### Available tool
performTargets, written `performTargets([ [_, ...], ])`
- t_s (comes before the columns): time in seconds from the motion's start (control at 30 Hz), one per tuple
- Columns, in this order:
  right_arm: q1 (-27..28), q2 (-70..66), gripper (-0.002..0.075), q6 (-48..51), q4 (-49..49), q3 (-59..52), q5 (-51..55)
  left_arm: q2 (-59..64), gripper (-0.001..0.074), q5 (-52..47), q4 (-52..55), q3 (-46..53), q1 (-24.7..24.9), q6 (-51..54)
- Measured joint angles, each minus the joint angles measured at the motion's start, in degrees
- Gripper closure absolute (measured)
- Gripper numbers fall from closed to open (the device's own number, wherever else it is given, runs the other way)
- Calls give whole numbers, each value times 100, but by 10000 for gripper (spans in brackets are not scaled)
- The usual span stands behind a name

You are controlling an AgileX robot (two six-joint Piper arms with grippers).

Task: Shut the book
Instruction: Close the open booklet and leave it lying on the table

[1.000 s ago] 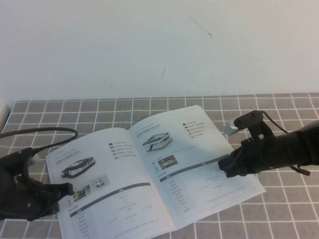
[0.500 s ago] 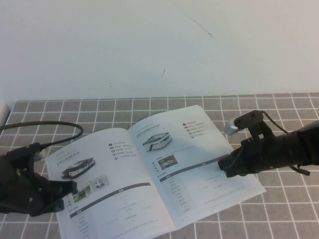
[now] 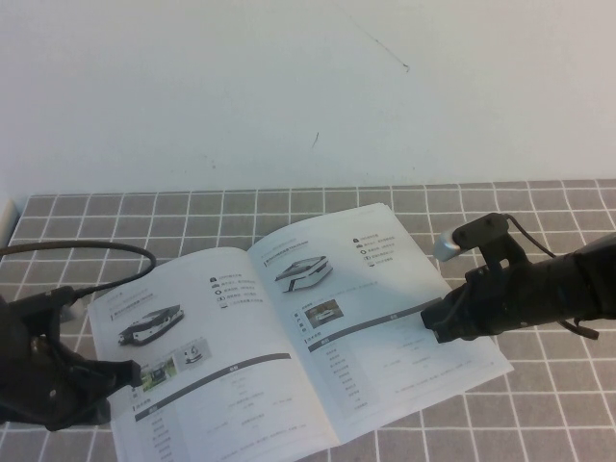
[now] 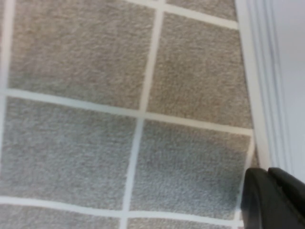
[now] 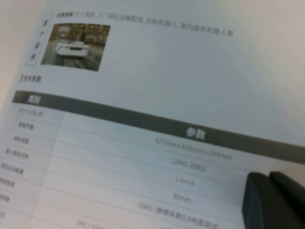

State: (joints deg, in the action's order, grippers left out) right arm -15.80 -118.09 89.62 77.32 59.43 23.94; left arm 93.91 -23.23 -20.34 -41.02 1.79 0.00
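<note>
1. The book (image 3: 289, 337) lies wide open and flat on the grey tiled mat (image 3: 539, 414), filling the lower middle of the high view. Both printed pages face up and the spine runs down the centre.
2. The left gripper (image 3: 133, 372) sits low in the lower left of the frame, right at the outer edge of the left-hand page. Its wrist camera shows the mat and the white page edges just beside it. I cannot tell whether it is open or closed, or whether it has got under the page.
3. The right gripper (image 3: 433, 322) reaches in from the right side of the frame onto the right-hand page, near its outer edge. It looks to be on or just over the paper. I cannot tell its state either.
4. By my reckoning nothing of the closing is done yet, since no page is lifted. One side has to be raised and folded across the spine onto the other.
</note>
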Motion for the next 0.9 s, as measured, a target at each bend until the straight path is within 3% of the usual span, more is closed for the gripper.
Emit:
performTargets([
  [0.73,45,-13,729,-32,56,4,113,0,739,113,70,-5,10,-340],
  [0.9,45,-13,729,-32,49,4,113,0,739,230,-50,-5,268,-210],
])
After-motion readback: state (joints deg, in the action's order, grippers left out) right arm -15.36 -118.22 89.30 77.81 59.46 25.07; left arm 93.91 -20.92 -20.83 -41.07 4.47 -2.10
